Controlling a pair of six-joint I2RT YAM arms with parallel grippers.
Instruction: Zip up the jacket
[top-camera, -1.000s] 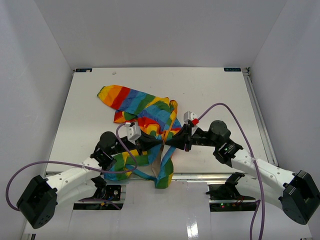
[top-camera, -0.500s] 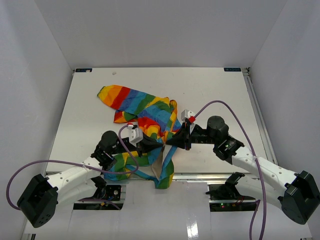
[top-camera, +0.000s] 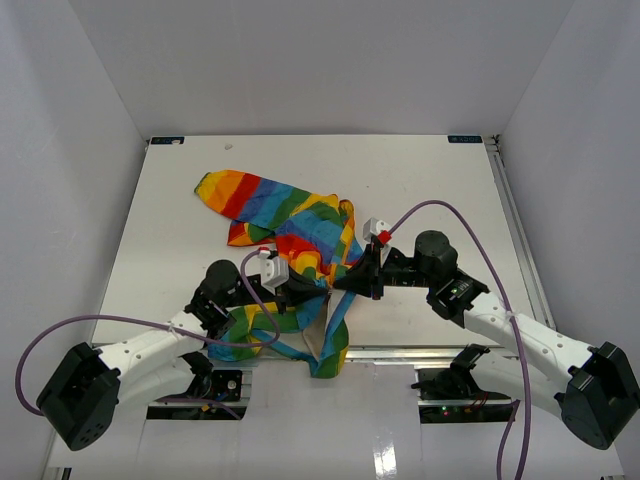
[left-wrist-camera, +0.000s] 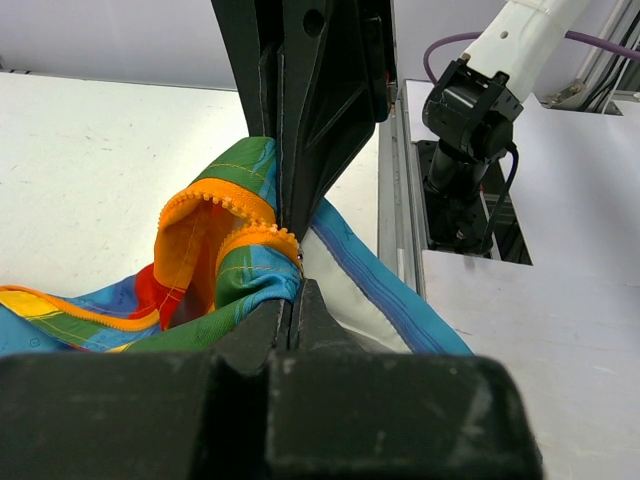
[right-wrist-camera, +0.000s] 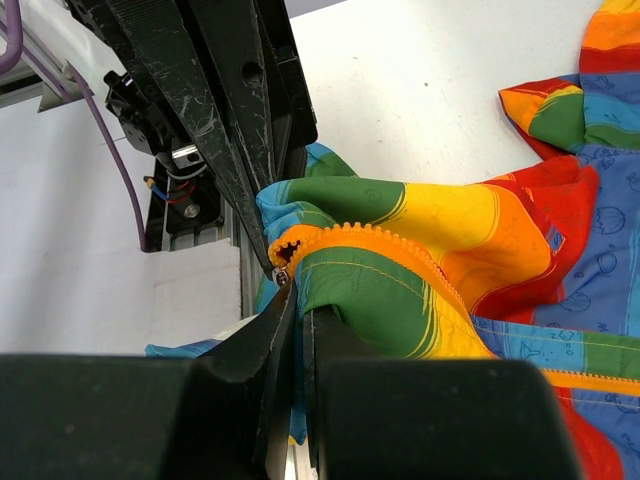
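The rainbow-striped jacket (top-camera: 290, 215) lies crumpled mid-table, and its lower end hangs over the front edge. My left gripper (top-camera: 318, 291) and right gripper (top-camera: 340, 285) meet tip to tip at its front opening. In the left wrist view the left gripper (left-wrist-camera: 293, 300) is shut on the jacket (left-wrist-camera: 230, 285) edge beside the orange zip teeth (left-wrist-camera: 215, 200). In the right wrist view the right gripper (right-wrist-camera: 298, 300) is shut on the green and orange zip edge of the jacket (right-wrist-camera: 440, 230). A small metal zip slider (right-wrist-camera: 281, 275) sits just above its tips.
The table's front edge and metal rail (top-camera: 400, 352) run just below the grippers. Purple cables (top-camera: 450, 215) loop over both arms. The right arm's base (left-wrist-camera: 465, 130) stands off the table edge. White walls enclose the table on three sides.
Both grippers have barely moved, the left dipping slightly, and the fabric between them looks much the same. Both stay shut on the jacket.
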